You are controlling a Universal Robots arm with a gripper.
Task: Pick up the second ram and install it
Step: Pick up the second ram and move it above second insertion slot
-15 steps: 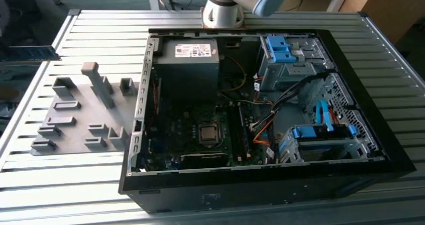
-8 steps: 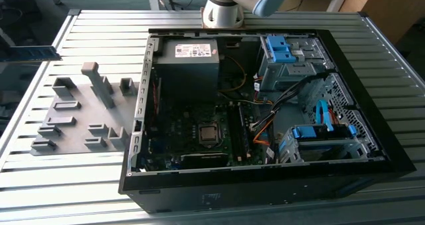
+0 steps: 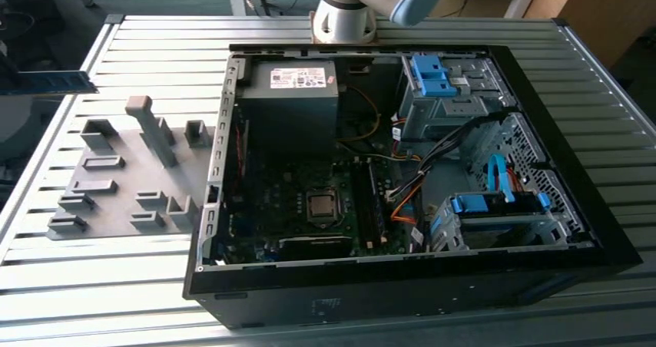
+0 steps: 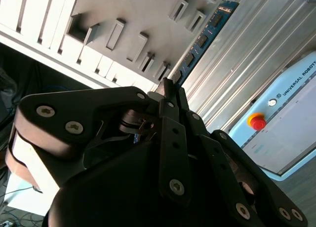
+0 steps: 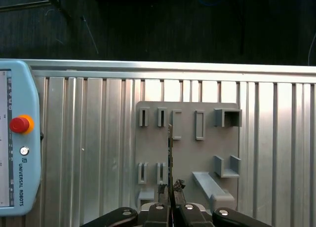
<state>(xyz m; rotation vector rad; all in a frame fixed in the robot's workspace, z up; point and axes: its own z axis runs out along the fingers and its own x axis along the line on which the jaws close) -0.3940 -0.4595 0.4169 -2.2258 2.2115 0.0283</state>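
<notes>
Ribbed metal worktop point(image 5: 89, 138) is lying below; black gripper point(image 5: 171, 186) is pinching long thin blue circuit-board ram point(image 5: 170, 148) over grey plastic holder plate point(image 5: 187, 158).

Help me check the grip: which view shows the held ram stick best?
The second wrist view: the second ram shows its blue face and chips, sticking out from the shut gripper. The first wrist view shows it edge-on; the exterior view shows a blue strip at the exterior view's far left.

Gripper point(image 5: 170, 188): fingers pinched on the second ram point(image 5: 170, 148), seen edge-on, over grey holder plate point(image 5: 190, 158). Plate lies on ribbed metal table point(image 5: 89, 138). Pale blue pendant point(image 5: 15, 153), red button point(image 5: 19, 124), apart from plate.
</notes>
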